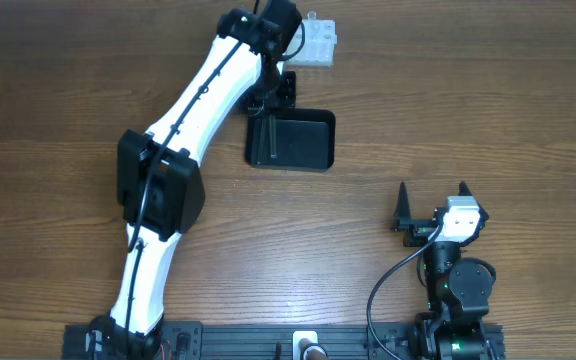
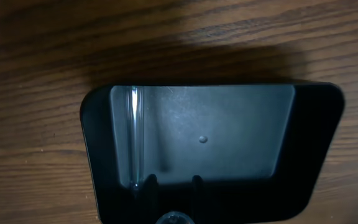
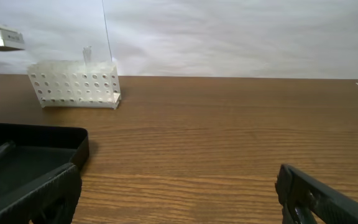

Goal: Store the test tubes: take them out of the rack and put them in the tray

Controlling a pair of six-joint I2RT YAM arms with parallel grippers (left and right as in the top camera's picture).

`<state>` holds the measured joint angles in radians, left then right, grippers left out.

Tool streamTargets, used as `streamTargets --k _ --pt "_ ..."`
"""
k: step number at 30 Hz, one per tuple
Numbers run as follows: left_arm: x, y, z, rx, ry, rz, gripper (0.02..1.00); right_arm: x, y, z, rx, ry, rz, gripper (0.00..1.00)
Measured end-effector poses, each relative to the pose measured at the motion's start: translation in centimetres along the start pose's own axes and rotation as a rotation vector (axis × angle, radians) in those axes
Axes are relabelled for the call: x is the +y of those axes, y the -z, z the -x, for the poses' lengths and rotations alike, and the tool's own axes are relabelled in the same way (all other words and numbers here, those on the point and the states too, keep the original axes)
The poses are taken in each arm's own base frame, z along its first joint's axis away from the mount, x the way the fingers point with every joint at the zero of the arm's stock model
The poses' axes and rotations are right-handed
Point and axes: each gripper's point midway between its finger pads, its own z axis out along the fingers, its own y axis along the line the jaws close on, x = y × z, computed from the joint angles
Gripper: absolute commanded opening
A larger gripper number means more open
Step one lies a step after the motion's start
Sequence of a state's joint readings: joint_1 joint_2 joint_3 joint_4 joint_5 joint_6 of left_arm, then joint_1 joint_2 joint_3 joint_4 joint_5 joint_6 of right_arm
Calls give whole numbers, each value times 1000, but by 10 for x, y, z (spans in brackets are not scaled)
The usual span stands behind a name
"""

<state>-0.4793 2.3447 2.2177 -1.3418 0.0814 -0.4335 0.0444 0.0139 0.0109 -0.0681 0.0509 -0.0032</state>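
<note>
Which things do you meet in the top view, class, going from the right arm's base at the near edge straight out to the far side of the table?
right hand → bare table

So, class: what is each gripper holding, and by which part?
The right gripper is open and holds nothing. For the left gripper, above the tray, it cannot be told. One test tube lies in the tray.
</note>
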Motion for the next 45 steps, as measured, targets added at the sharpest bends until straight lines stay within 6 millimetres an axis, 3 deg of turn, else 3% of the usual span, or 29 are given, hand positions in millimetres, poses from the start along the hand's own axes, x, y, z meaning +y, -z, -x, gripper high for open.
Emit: streamTargets --k 9,23,30,36,42,45 --pt "2 -28 4 21 -20 21 62 0 0 0 0 0 0 993" --pt "2 -47 10 20 -19 21 75 0 0 0 0 0 0 991" --pt "5 -66 7 53 -17 35 167 0 0 0 0 1 0 991" --pt "4 -70 10 45 -23 32 354 0 0 0 0 0 0 993" --pt "5 -68 8 56 -23 37 367 0 0 0 0 0 0 991" --pt "3 -55 8 56 -24 37 373 0 0 0 0 0 0 991"
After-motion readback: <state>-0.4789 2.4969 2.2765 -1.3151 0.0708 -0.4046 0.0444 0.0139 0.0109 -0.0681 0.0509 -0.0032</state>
